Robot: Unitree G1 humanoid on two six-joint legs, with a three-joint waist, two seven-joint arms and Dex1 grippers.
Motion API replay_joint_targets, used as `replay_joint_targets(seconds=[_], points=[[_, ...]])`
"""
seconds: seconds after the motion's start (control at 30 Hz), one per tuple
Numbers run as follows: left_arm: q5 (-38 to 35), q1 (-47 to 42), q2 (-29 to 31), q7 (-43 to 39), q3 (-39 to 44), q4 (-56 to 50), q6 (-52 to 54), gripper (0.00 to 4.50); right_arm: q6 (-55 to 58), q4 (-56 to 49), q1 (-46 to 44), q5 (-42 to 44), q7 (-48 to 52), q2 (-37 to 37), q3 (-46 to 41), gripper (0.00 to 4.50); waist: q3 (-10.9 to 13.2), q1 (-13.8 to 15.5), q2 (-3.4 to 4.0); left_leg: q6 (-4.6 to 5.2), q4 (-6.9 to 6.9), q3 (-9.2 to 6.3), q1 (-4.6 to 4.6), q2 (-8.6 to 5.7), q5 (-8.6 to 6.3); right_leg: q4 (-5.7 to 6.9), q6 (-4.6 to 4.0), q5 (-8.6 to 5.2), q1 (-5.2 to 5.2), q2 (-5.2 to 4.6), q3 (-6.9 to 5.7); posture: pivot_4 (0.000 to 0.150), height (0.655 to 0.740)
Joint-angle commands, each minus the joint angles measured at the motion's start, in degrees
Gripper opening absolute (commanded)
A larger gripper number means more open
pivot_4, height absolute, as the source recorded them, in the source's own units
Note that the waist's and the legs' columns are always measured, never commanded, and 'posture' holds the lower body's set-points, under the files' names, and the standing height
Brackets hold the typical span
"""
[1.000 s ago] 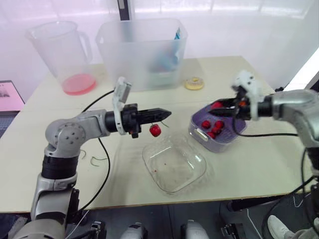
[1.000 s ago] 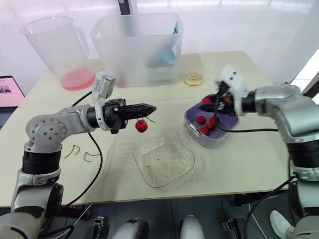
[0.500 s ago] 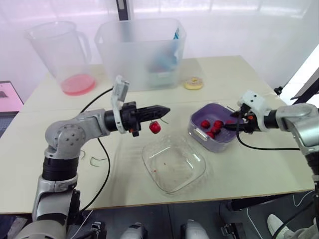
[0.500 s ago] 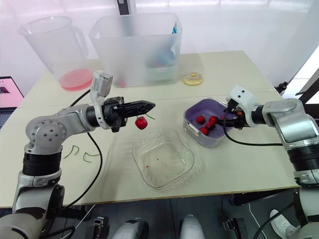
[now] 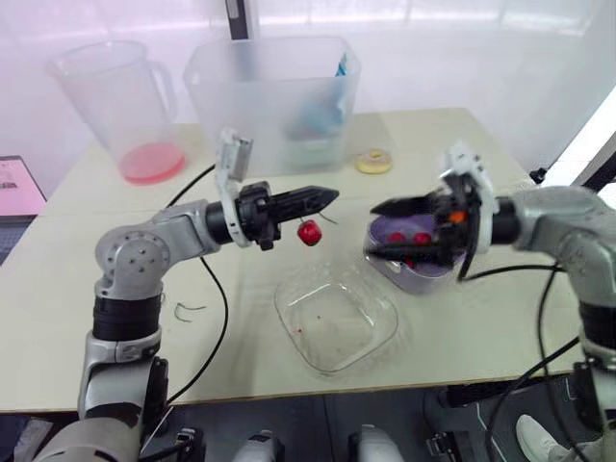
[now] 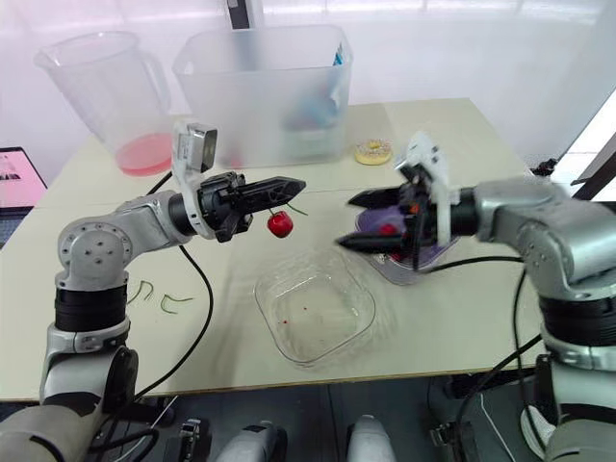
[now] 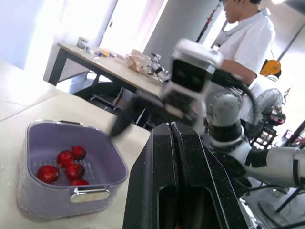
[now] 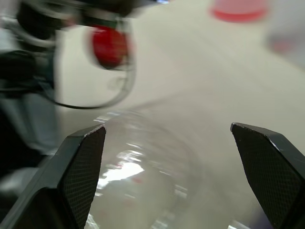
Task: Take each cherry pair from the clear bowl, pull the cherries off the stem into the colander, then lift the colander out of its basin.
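Observation:
My left gripper (image 5: 330,198) is shut on a stem, and one red cherry (image 5: 309,232) hangs from it above the table, just behind the clear bowl (image 5: 335,318). The bowl looks empty apart from red specks. My right gripper (image 5: 374,230) stands wide open a short way right of the hanging cherry, in front of the purple colander (image 7: 100,157) in its basin. Several red cherries (image 7: 66,167) lie in the colander. In the right wrist view the open fingers (image 8: 81,167) frame the bowl (image 8: 143,167), with the cherry (image 8: 109,45) beyond them.
A large clear bin (image 5: 274,96) and a clear pitcher (image 5: 115,91) with a pink bottom stand at the back. A small yellow ring (image 5: 374,162) lies behind the colander. Bare green stems (image 5: 188,308) lie left of the bowl. A person (image 7: 243,43) stands behind my right arm.
My right gripper has opened wide, left the colander and swung left toward the hanging cherry. The left gripper has risen slightly with its stem and cherry.

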Motion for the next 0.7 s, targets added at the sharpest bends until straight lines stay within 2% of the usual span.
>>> replay_joint_targets(seconds=[0.03, 0.17, 0.33, 0.43, 0.5, 0.7], points=[[-1.5, -2.2, -0.1, -1.2, 0.0, -0.4, 0.6, 0.0, 2.1, -0.8, -3.2, 2.8, -5.9, 5.4, 0.2, 4.48, 0.0, 0.1, 0.0, 0.0, 0.01, -0.01, 0.0, -0.01, 0.0, 0.0, 0.03, 0.02, -0.01, -0.01, 0.0, 0.15, 0.74], [-1.9, -3.3, -0.8, -1.6, -0.6, -0.5, 1.7, 0.0, 2.4, 0.7, -5.5, 3.9, -8.7, 11.9, 2.5, 4.48, 0.0, 0.0, 0.0, 0.0, -0.01, -0.07, 0.0, -0.03, 0.0, 0.03, 0.03, 0.02, -0.01, -0.01, 0.0, 0.15, 0.74], [-1.9, -3.5, -1.2, -1.0, -0.4, -1.1, 2.1, 0.0, 2.6, 0.9, -6.1, 5.2, -10.4, 15.1, 3.0, 4.48, 0.0, -0.1, 0.0, 0.0, -0.03, -0.1, 0.0, -0.03, 0.0, 0.04, 0.03, 0.02, -0.01, 0.0, 0.0, 0.15, 0.74], [-1.9, -3.2, -0.8, -0.9, -0.3, -1.5, 2.2, 0.0, 2.8, 1.1, -6.2, 6.4, -11.2, 15.9, 2.5, 3.61, 0.0, -0.2, 0.0, 0.0, -0.02, -0.1, 0.0, -0.02, 0.0, 0.05, 0.03, 0.02, -0.01, 0.0, 0.0, 0.15, 0.74], [-1.7, -3.0, -0.6, -0.7, -0.3, -1.7, 2.1, 0.0, 2.7, 1.2, -6.3, 6.6, -11.6, 15.8, 2.7, 2.76, 0.0, -0.2, 0.0, 0.0, -0.02, -0.1, 0.0, -0.02, 0.0, 0.06, 0.03, 0.02, -0.02, 0.01, 0.0, 0.15, 0.74], [-1.5, -3.0, -0.5, -0.9, -0.5, -1.6, 1.7, 0.0, 3.0, 1.2, -6.5, 7.8, -11.5, 15.6, 2.9, 2.76, 0.0, -0.2, 0.0, 0.0, -0.02, -0.1, 0.0, -0.02, 0.0, 0.06, 0.03, 0.02, -0.02, 0.0, 0.0, 0.15, 0.74]])
